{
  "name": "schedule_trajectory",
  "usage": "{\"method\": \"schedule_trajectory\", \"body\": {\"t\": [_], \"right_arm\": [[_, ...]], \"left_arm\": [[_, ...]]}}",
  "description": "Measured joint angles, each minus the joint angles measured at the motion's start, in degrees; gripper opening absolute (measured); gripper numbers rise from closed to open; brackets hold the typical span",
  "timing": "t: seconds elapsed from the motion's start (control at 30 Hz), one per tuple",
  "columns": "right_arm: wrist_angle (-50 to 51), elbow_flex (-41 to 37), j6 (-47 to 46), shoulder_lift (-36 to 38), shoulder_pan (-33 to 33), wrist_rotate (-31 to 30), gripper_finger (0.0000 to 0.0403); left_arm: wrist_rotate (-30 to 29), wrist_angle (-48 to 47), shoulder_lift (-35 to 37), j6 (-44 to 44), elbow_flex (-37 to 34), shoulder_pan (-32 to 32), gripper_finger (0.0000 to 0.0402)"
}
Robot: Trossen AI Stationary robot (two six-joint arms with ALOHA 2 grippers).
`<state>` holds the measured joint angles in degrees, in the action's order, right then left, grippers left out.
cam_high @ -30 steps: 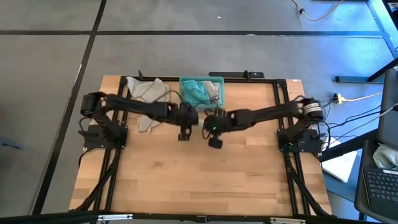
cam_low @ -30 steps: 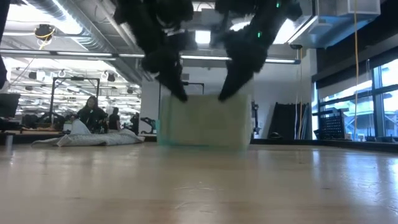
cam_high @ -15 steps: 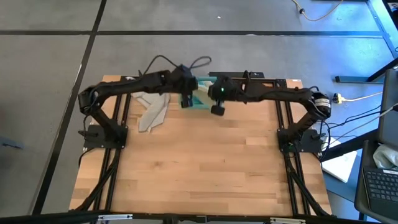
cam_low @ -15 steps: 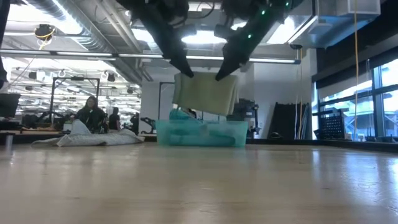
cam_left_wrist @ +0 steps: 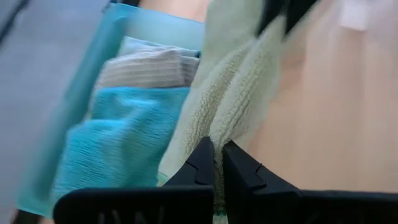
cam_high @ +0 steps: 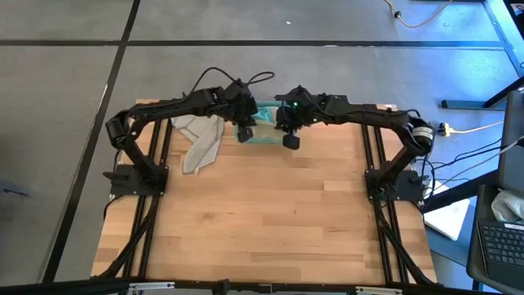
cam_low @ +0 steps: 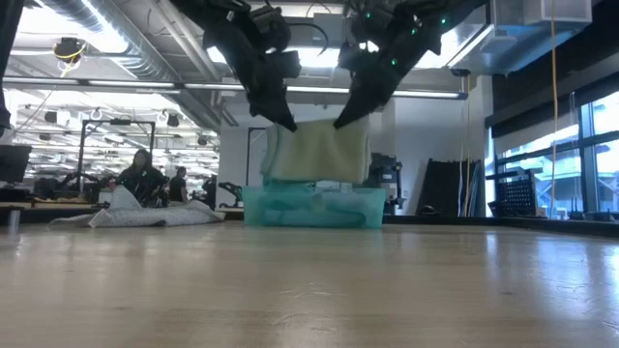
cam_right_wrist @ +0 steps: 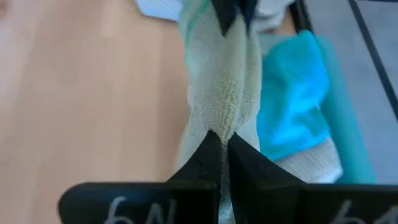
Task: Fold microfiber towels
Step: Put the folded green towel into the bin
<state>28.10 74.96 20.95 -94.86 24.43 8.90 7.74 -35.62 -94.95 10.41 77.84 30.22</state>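
Note:
A folded pale green towel (cam_low: 319, 152) hangs between my two grippers above the teal bin (cam_low: 314, 207) at the table's far edge. My left gripper (cam_low: 288, 124) is shut on its left upper end and my right gripper (cam_low: 344, 119) on its right upper end. The towel's lower edge reaches down to the bin's rim; whether it touches what is inside I cannot tell. In the bin lie a teal towel (cam_left_wrist: 118, 137) and a grey towel (cam_left_wrist: 149, 65). My left gripper pinches the towel's upper edge at its left end (cam_left_wrist: 214, 127) between its two fingers, slanting down from above, on folded layers. The towel hangs below, lifted off the table and stretched toward the other gripper. My right gripper pinches the upper edge at its right end (cam_right_wrist: 222, 121) between its two fingers, slanting down from above, on folded layers. The towel hangs below the fingers and runs across to the left gripper.
A loose grey towel (cam_high: 198, 138) lies on the table to the left of the bin, also low at the left (cam_low: 145, 215) in the low view. The wooden table (cam_high: 262, 213) spreads out nearer than the bin. People sit far behind the table.
Both grippers have gone up and toward the table's far edge, staying shut. The folded towel has been lifted clear of the table's middle and carried along, and now hangs over the bin.

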Motion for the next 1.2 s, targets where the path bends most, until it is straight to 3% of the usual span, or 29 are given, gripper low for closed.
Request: {"method": "schedule_trajectory", "body": {"t": [0.27, 0.6, 0.73, 0.93, 1.2], "right_arm": [[-1.3, -0.1, 2.2, -0.1, 2.0, 1.6, 0.0011], [-3.3, -0.1, 4.8, -10.4, 8.2, 7.5, 0.0013], [-5.8, -0.2, 5.6, -12.3, 9.0, 4.8, 0.0013], [-9.0, -0.2, 14.9, -12.6, 9.2, -2.4, 0.0013], [-9.9, -0.2, 17.8, -12.6, 9.1, -3.8, 0.0037]], "left_arm": [[2.6, -0.6, 0.0, 2.8, 0.1, 1.9, 0.0], [8.5, 2.8, -10.0, 3.3, 0.0, 7.0, 0.0], [6.8, 5.0, -12.4, 3.5, 0.0, 7.7, 0.0], [0.7, 9.4, -12.7, 5.7, 0.0, 7.8, 0.0], [-0.4, 9.8, -12.7, 8.1, 0.0, 8.1, 0.0004]]}}
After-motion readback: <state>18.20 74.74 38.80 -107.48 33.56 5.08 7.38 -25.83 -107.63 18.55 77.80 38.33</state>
